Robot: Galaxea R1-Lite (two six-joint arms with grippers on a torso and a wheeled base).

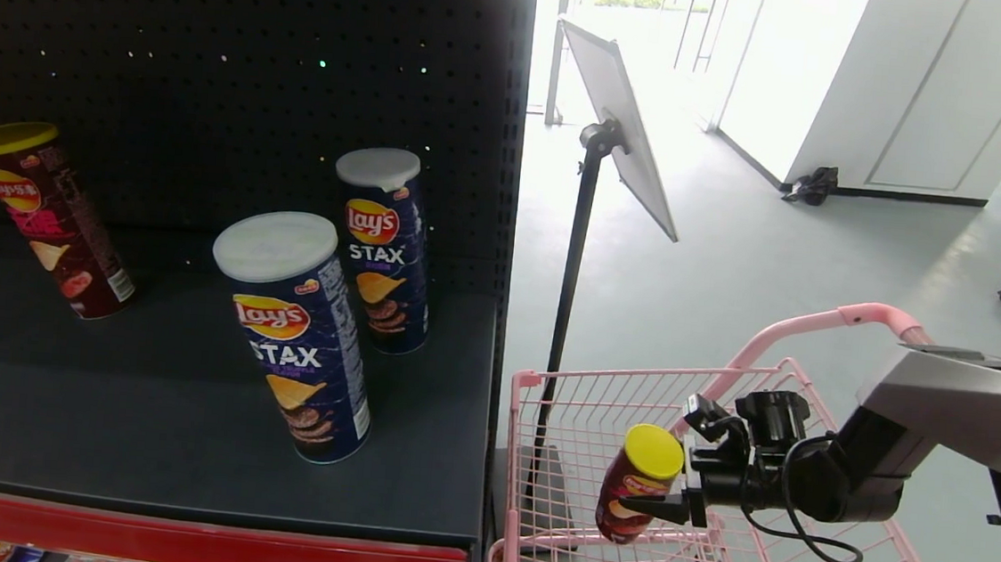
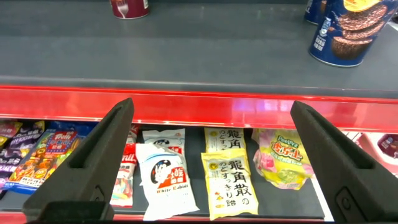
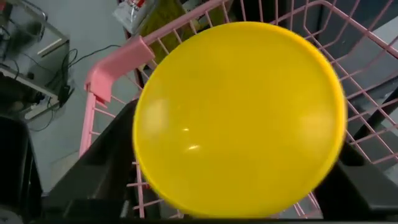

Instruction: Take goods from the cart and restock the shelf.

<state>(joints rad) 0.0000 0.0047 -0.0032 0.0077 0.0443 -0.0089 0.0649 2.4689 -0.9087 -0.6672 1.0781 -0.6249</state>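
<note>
Above the pink cart [image 1: 528,380], the right gripper [image 1: 674,464] is closing on a yellow-lidded chip can [image 1: 631,497]; left gripper [image 2: 212,106] gapes before the shelf [image 2: 186,50]

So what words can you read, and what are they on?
"Lay's STAX": nearer dark blue, white-lidded tube.
"Lay's STAX": farther dark blue, white-lidded tube.
"龍角散": yellow flat packet.
Too blurred: dark red, yellow-lidded shelf tube; dark red, yellow-lidded tube in right gripper; other packets.

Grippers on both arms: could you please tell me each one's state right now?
Left gripper: open, holding nothing.
Right gripper: closing on the yellow-lidded chip can.
</note>
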